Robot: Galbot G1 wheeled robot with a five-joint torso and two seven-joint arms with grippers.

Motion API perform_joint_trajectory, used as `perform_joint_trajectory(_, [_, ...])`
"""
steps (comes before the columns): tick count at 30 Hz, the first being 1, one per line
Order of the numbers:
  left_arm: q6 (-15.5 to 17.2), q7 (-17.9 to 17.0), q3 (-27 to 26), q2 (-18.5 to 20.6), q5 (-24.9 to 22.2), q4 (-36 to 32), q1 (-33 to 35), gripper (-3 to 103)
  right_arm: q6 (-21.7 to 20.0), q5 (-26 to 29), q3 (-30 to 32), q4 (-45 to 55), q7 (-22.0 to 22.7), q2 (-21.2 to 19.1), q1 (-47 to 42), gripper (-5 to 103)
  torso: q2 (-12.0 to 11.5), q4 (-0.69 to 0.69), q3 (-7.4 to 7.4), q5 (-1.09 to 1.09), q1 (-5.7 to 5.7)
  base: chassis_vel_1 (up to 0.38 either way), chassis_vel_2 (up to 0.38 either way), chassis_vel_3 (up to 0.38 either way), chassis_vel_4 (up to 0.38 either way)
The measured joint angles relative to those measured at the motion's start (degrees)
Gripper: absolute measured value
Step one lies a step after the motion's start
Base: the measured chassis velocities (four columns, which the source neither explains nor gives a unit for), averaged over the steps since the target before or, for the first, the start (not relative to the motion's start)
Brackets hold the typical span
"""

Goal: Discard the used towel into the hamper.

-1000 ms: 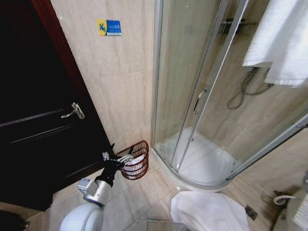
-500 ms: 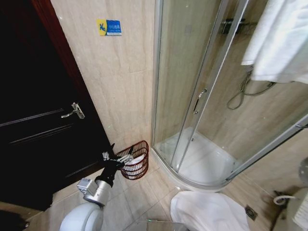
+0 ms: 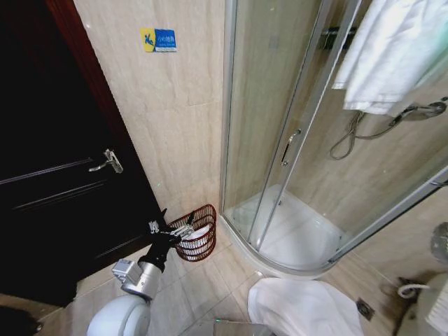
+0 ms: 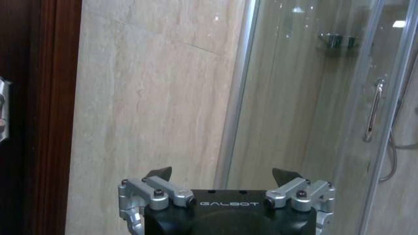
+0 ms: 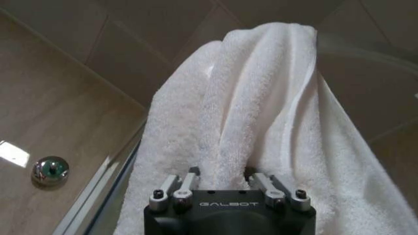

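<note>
While the robot is standing on the tiled bathroom floor [image 3: 210, 287], its left arm is reaching low toward the corner by the dark door [image 3: 63, 189], and the left pincer [image 3: 183, 229] is hanging right at the near rim of the hamper [image 3: 203, 241]; from its wrist camera the left pincer [image 4: 222, 175] is showing both jaws spread wide with nothing between them. That reddish-brown basket is sitting on the floor against the beige wall, just beside the curved shower enclosure [image 3: 280, 210], and something white is lying inside it already, though what it is cannot be told from here. A white mat [image 3: 301, 308] is lying on the floor close to the robot's base. Higher up and farther off on the right, the towel [image 3: 392, 56] is hanging up near the shower glass, and the right pincer [image 5: 222, 172] is closing on a thick fold of the towel [image 5: 248, 107], its jaws not yet clamped. Judging by this, the grab is not yet done, and neither is the carrying: the towel is well apart from the hamper, so bringing it across, lowering it over the rim and letting go are all remaining.
</note>
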Motion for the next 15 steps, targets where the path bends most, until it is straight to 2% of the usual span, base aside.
perform_joint_trajectory(5, [0.0,0.0,0.0,0.0,0.0,0.0,0.0,100,0.28,0.16,0.73,0.92,-0.33,-1.09,-1.03,15,0.0,0.0,0.0,-0.01,0.0,0.0,0.0,0.0,0.0])
perform_joint_trajectory(7, [0.0,0.0,0.0,0.0,0.0,0.0,0.0,100,0.32,0.18,0.89,0.99,-0.36,-1.22,-1.21,15,0.0,0.0,0.0,-0.01,0.0,0.0,0.0,0.0,0.0])
perform_joint_trajectory(9, [0.0,0.0,0.0,0.0,0.0,0.0,0.0,100,0.41,0.41,1.52,1.34,-0.48,-1.85,-1.94,9,0.0,0.0,0.0,0.0,0.0,0.0,0.0,0.0,0.0])
perform_joint_trajectory(15, [0.0,0.0,0.0,0.0,0.01,0.0,0.0,100,1.3,1.37,2.64,2.52,-1.65,-3.45,-3.79,8,0.0,0.0,0.0,0.0,0.0,0.0,0.0,0.0,0.0])
